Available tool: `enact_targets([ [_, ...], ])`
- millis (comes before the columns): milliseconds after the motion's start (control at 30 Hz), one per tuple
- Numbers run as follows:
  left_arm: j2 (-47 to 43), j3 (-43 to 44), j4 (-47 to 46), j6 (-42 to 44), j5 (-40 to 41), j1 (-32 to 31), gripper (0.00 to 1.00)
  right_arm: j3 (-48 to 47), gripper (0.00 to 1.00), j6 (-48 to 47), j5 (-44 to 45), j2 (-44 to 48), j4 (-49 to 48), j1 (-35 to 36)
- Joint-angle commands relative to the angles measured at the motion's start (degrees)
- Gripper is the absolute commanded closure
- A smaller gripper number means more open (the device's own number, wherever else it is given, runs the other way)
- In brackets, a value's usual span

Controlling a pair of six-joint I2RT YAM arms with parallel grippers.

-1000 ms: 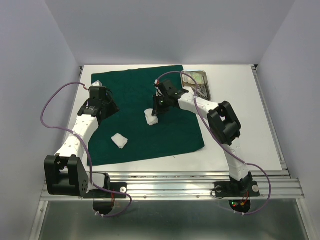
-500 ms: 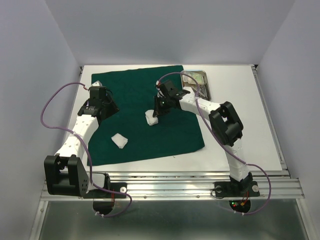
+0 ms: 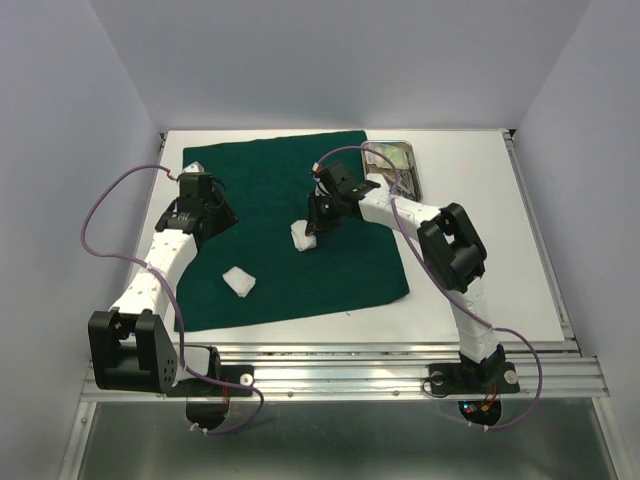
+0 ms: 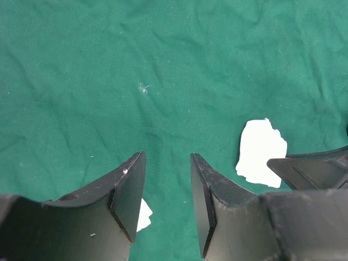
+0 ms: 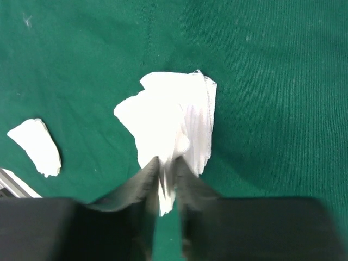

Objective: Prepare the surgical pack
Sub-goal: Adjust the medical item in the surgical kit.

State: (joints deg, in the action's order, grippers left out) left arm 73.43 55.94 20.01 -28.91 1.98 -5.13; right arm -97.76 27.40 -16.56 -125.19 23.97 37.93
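Note:
The dark green drape (image 3: pixel 300 275) lies spread on the table. A crumpled white gauze pad (image 3: pixel 301 236) rests on it near the middle, and my right gripper (image 3: pixel 313 221) is right over it. In the right wrist view the right gripper (image 5: pixel 167 163) stands open by a narrow gap, blurred, with the near edge of the gauze pad (image 5: pixel 168 119) lying between the fingertips. A second gauze pad (image 3: pixel 239 281) lies nearer the front. My left gripper (image 4: pixel 167 157) hangs open over bare drape (image 4: pixel 109 81), holding nothing. The steel tray (image 3: pixel 395 165) sits at the drape's far right corner.
A small white part of my left arm shows at the drape's far left corner. The tray holds metal instruments and packets. The left wrist view shows the middle gauze pad (image 4: pixel 261 149) with the right arm's dark finger (image 4: pixel 315 166) beside it. White tabletop (image 3: pixel 480 250) shows right of the drape.
The right gripper's jaws, shut on the gauze pad a moment ago, have parted slightly; the pad lies on the drape. The left arm has not moved.

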Motion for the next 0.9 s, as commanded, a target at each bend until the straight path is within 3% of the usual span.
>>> enact_targets([
  [0, -0.8, 0.0, -0.4, 1.0, 0.7, 0.3, 0.51, -1.1, 0.71, -0.2, -0.1, 0.8, -1.6, -0.2],
  [167, -0.7, -0.3, -0.6, 1.0, 0.7, 0.3, 0.51, -1.3, 0.49, -0.6, 2.7, 2.5, -0.9, -0.2],
  [333, -0.7, -0.6, -0.8, 0.8, 0.6, 0.3, 0.51, -1.4, 0.36, -1.8, 7.8, 5.2, 0.6, -0.2],
  [500, -0.7, -0.3, -0.7, 0.3, 0.6, 0.3, 0.51, -2.1, 0.30, -2.9, 9.0, 7.2, 0.6, 0.6],
  [667, -1.4, 1.1, 0.8, -0.3, -0.1, 0.6, 0.51, -5.3, 0.25, -4.9, 9.5, 6.7, 2.0, 6.4],
  [867, -2.5, 6.4, 4.9, 0.0, 1.2, 1.1, 0.51, -8.6, 0.25, -4.6, 7.4, 3.5, 2.2, 9.0],
])
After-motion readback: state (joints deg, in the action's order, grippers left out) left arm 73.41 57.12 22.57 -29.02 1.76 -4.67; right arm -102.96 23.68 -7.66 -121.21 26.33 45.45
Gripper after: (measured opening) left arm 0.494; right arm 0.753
